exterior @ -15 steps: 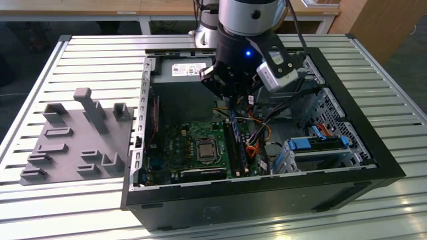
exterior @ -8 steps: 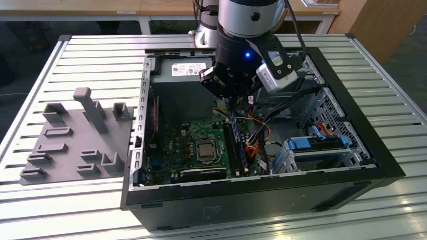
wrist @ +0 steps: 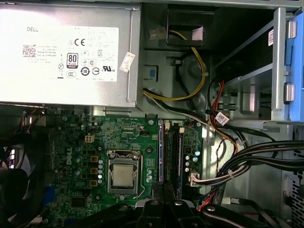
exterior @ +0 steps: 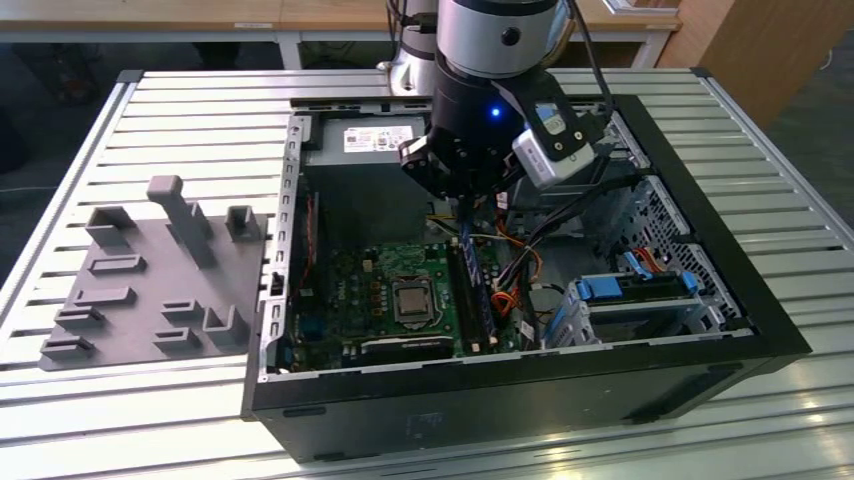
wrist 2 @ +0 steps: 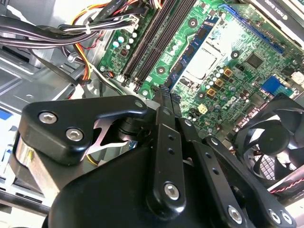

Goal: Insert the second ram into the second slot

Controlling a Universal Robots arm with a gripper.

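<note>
My gripper (exterior: 463,225) hangs inside the open computer case, just above the memory slots (exterior: 474,295) on the green motherboard (exterior: 380,290). In the second wrist view its black fingers (wrist 2: 164,102) meet at the tips, gripper (wrist 2: 161,92) shut, with the end of a thin board between them. The first wrist view has the gripper (wrist: 161,205) directly over the slots (wrist: 173,152). A thin blue ram strip (wrist: 161,152) is held on edge over the slot row, in the fingertips. I cannot tell whether this strip is the second ram, nor which slot it is over.
The power supply (wrist: 66,52) sits beyond the motherboard, and cable bundles (wrist: 256,159) run beside the slots. The processor socket (wrist: 122,175) and a case fan (wrist 2: 273,142) lie on the slots' other side. Blue drive-bay clips (exterior: 627,287) stand at the exterior view's right, a grey fixture tray (exterior: 154,275) at its left.
</note>
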